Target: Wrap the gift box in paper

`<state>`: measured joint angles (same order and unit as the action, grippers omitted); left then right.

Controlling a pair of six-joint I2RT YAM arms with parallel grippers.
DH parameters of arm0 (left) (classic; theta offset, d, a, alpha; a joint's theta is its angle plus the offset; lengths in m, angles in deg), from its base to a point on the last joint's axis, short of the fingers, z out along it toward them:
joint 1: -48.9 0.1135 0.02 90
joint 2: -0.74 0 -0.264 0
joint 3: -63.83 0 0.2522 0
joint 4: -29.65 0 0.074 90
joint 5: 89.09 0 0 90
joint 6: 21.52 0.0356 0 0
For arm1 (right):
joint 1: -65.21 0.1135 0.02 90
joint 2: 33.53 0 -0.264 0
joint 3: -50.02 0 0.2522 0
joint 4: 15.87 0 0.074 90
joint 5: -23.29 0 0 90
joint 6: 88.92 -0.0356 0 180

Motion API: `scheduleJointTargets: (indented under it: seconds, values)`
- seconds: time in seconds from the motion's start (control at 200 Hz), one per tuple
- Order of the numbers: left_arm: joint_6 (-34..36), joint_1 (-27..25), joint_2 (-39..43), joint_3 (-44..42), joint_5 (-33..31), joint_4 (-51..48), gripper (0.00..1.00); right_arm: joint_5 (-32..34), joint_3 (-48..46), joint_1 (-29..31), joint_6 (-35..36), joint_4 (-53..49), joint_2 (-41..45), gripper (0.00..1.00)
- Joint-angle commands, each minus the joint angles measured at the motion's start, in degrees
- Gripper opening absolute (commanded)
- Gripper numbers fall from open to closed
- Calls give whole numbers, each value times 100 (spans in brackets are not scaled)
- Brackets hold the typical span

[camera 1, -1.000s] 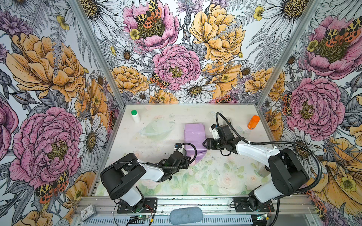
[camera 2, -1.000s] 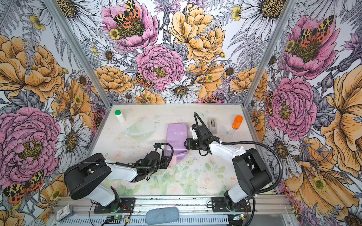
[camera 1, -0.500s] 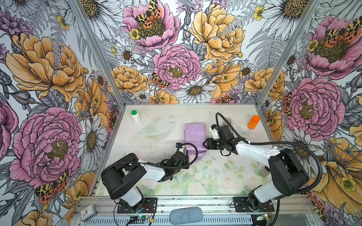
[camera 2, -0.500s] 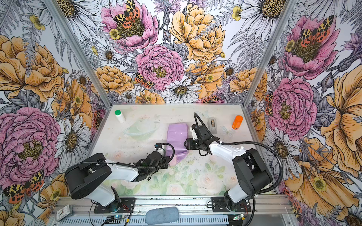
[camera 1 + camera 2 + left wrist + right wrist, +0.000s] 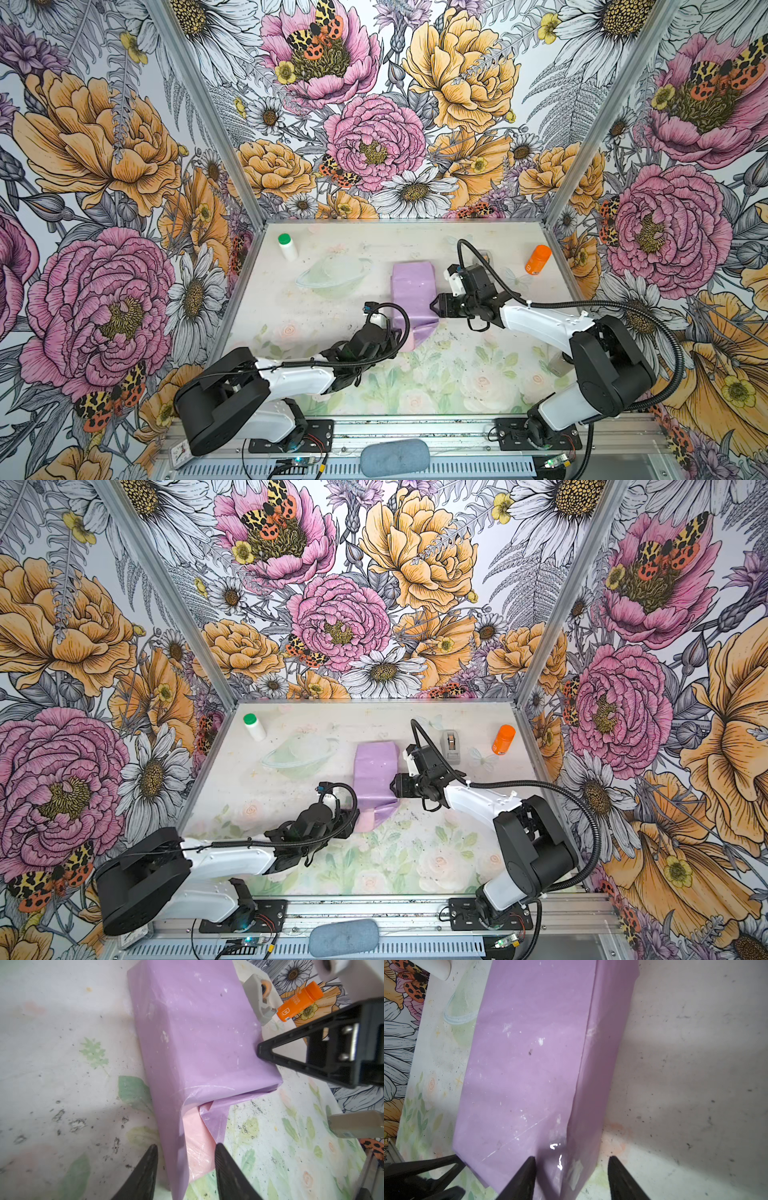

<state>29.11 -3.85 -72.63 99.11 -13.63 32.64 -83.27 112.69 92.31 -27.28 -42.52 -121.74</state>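
Done: we find paper (image 5: 197, 1032) round the gift box (itself hidden).
Pending: end flap (image 5: 199, 1142), loose between spread left pincer (image 5: 186, 1147).
Right pincer (image 5: 571, 1159): spread, astride side edge.

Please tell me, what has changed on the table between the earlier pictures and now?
Very little. The left gripper shifted slightly at the near end of the paper; its jaws now stand open around the loose flap, holding nothing. The right gripper stayed open against the wrapped side; the paper did not move.

paper (image 5: 412, 286) on table (image 5: 457, 376), tape dispenser (image 5: 450, 743) right
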Motion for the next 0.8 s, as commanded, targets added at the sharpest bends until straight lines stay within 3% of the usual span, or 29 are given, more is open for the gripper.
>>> scheduleJointTargets:
  seconds: [0.0, 0.195, 0.4, 0.796]
  values:
    - [-88, -8, 567, -207, -472, -802, 45, 58, -83, 42, 112, -216, 15, 57]
    - [38, 186, 980, -585, -430, -880, 19, 58, -89, 46, 108, -222, 35, 57]
    - [364, 335, 286, -412, 213, -433, 3, 54, -89, 52, 103, -217, 57, 57]
    - [656, 323, -1279, 397, 1193, 392, 0, 13, -107, 61, 111, -215, 66, 57]
